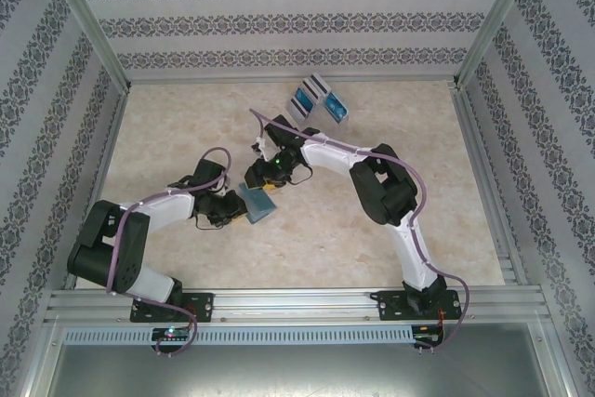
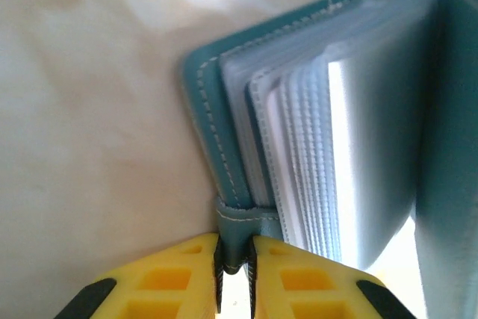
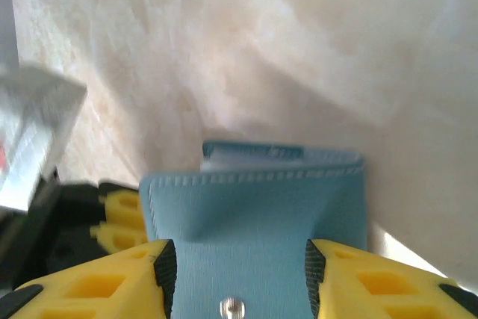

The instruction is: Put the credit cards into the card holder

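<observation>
Card holder (image 1: 259, 204) sits near table (image 1: 390, 258) centre, between the two wrists. It's open.

Left gripper (image 2: 235, 258): clenched on the holder's small stitched teal tab, jaws nearly together, tab pinched between the yellow fingers (image 2: 175, 278). In the left wrist view the clear sleeves fan out toward 1 o'clock of the grip point. One teal cover is at 11 o'clock and the other runs up the right edge.

Right gripper (image 3: 235, 263): jaws standing apart and straddling the holder's outer teal cover, which fills the gap between the fingers. Can't tell if the pads are actually pressing on it or just beside it. A small metal stud shows on the cover at 6 o'clock. The left arm's yellow fingers are visible at 9 o'clock of the holder in that view.

Credit cards (image 1: 316, 99): small cluster lying on the table at roughly 1 o'clock from the holder, near the back wall, well apart from both grippers. Blue-teal and grey faces, overlapping a bit.
</observation>
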`<state>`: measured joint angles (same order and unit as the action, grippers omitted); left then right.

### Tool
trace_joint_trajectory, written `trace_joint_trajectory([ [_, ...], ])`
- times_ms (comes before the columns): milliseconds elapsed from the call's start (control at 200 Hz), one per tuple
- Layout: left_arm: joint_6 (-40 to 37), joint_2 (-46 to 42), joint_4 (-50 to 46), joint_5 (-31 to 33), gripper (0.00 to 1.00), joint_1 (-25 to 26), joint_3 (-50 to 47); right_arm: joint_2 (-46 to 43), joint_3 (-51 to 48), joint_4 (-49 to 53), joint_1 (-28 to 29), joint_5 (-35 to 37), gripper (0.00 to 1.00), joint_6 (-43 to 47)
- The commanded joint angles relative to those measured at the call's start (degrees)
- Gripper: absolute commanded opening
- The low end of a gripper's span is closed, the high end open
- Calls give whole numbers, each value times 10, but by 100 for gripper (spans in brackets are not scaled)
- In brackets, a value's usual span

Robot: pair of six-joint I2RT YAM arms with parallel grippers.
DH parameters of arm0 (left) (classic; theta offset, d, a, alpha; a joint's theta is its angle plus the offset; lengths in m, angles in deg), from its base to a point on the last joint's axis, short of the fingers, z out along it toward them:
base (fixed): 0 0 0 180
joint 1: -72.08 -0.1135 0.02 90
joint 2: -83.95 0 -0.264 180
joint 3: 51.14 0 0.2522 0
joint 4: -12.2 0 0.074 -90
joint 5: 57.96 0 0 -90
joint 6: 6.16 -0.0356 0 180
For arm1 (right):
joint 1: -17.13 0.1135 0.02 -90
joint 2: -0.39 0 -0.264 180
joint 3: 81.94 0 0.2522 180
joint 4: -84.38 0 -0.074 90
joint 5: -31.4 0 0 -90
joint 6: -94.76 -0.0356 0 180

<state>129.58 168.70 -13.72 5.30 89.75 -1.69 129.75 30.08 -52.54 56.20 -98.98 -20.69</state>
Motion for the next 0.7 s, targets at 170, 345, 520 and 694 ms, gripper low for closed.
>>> trace_joint_trajectory([
  [170,115,31,86,-10,29,91,21,13,73,78,-37,-22,51,62],
  [345,78,-104,-46,110,40,88,58,-58,18,65,-71,-3,52,62],
  [520,47,-276,-124,279,42,61,58,-108,-53,46,-84,4,52,57],
  [694,-15,-207,-118,205,42,-21,136,-166,-158,-4,-80,-26,50,23],
])
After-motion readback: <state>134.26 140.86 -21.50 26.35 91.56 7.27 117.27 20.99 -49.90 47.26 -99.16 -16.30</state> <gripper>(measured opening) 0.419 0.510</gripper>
